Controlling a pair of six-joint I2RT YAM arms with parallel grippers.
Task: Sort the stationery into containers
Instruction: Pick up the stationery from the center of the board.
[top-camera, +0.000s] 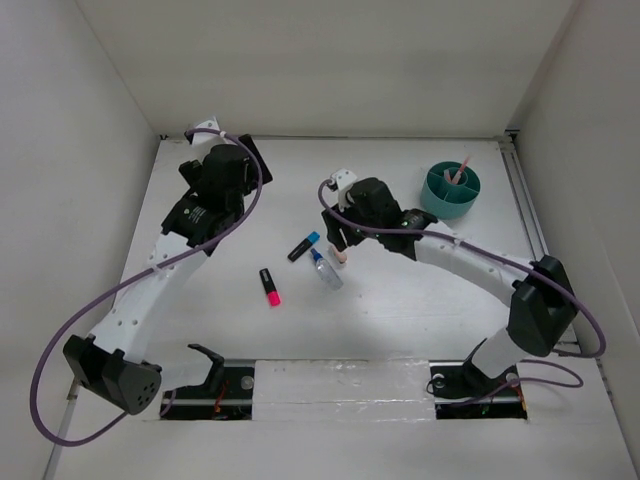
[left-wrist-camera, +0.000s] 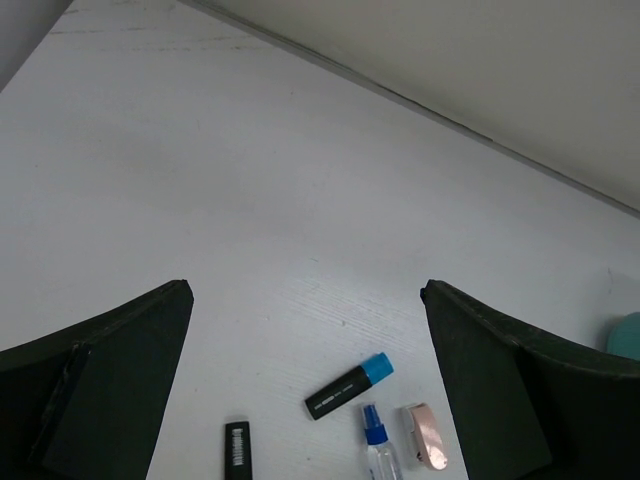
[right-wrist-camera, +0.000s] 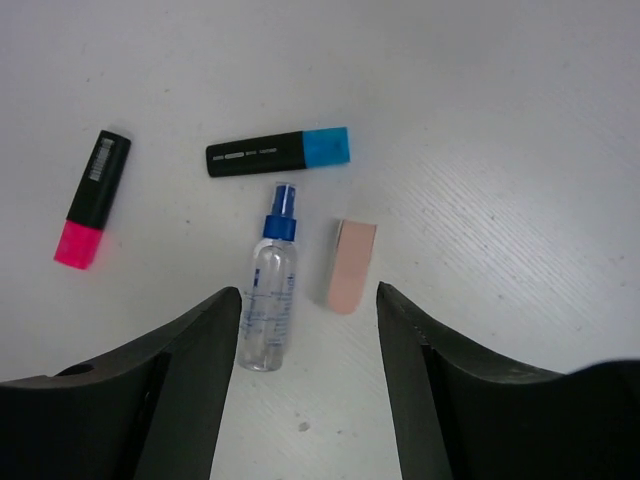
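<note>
Both agape, empty: left gripper (left-wrist-camera: 305, 290), right gripper (right-wrist-camera: 308, 290) | pencil (top-camera: 458, 172) in organiser (top-camera: 443, 206) seen overhead only | eraser (right-wrist-camera: 351, 266) beside bottle (right-wrist-camera: 271, 300)

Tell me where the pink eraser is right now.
In the right wrist view, the pink eraser lies on the table, just right of the spray bottle and below the blue-capped marker.

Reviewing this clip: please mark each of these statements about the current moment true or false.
1. The right tool is open and empty. True.
2. The pink eraser is in the teal organiser. False: it lies on the table beside the spray bottle.
3. The blue-capped marker stands upright. False: it lies flat.
4. A pink pencil sits in the organiser. True.
5. The left tool grips the pink-capped marker. False: it is open and empty.
</note>
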